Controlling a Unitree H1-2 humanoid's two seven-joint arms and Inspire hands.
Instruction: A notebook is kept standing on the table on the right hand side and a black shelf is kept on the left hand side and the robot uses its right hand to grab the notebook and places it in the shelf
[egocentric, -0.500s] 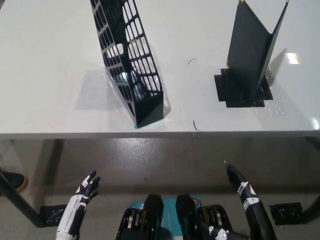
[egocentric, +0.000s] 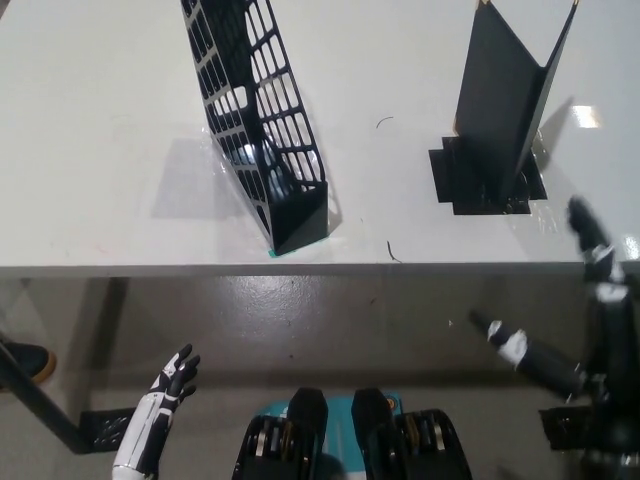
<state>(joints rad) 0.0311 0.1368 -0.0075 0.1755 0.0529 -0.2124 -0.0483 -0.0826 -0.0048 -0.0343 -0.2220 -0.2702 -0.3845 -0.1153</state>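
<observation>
Currently at the reach-out step; nothing grasped yet.

Left robot hand (egocentric: 170, 385), white, rests low at about 7 o'clock, below the worktop edge, fingers loosely apart, holding nothing. Not involved.

Shelf (egocentric: 262, 130), black, open lattice sides, sits on the worktop (egocentric: 100, 120) at about 11 o'clock, leaning, its narrow end toward the near edge. Its inside appears empty from this angle.

Notebook (egocentric: 505, 95), black, stands upright with covers splayed in a V, at about 1 o'clock, on a patch of black tape (egocentric: 455, 180). Well apart from the shelf, untouched.

Right robot hand (egocentric: 590, 300), black, is raised at the right edge, about 4 o'clock. One finger points up level with the worktop's near edge, another sticks out toward picture left. Fingers are spread wide, empty. Hand is near the notebook's base but apart from it, off to its right and nearer the robot.

Judgement: approach phase, early in the task. Next move calls for carrying the right robot hand up and inward over the worktop edge to the notebook, closing on the covers without tipping it. Then lift clear of the tape and carry across toward 11 o'clock to the shelf's open top.
</observation>
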